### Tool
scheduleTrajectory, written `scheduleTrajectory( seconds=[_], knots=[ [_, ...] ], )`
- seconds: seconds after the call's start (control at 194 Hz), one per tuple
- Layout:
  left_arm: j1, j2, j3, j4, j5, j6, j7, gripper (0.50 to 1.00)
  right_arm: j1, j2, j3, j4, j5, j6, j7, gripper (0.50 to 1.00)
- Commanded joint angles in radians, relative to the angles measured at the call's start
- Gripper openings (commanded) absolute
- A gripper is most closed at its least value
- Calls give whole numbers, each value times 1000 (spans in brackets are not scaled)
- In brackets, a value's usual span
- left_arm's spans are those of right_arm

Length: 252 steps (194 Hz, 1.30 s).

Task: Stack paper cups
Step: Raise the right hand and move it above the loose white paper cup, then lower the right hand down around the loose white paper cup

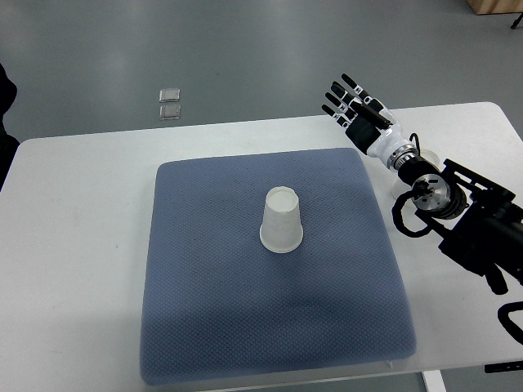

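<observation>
A white paper cup [282,220] stands upside down near the middle of the blue-grey mat [212,310]; whether it is one cup or a stack I cannot tell. My right hand [351,104] hovers over the table's far edge, up and to the right of the cup, well apart from it. Its fingers are spread and hold nothing. Its black arm [466,216] comes in from the right edge. The left arm just shows at the left edge.
The mat lies on a white table [73,245]. Beyond the table's far edge is grey floor with two small square floor fittings [170,104].
</observation>
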Motion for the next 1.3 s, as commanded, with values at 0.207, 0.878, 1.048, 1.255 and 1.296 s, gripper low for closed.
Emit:
scheduleTrajectory(
  seconds=[0.207, 0.878, 1.048, 1.255, 1.296],
  knots=[
    [0, 0, 0, 0, -1, -1, -3, 1000, 1, -3, -3, 2, -15, 3, -3, 928],
    [0, 0, 2, -78, 2, -3, -7, 1000, 754, -380, -1084, 268, -716, 189, -166, 928],
    [0, 0, 2, -100, 7, -3, -7, 1000, 1095, -373, -1474, 428, -738, 288, -255, 928],
    [-2, 0, 2, -120, 10, -4, -8, 1000, 1371, -343, -1611, 518, -759, 312, -278, 928],
    [-2, 0, 2, -123, 10, -3, -9, 1000, 1403, -343, -1609, 517, -758, 312, -278, 928]
  ],
)
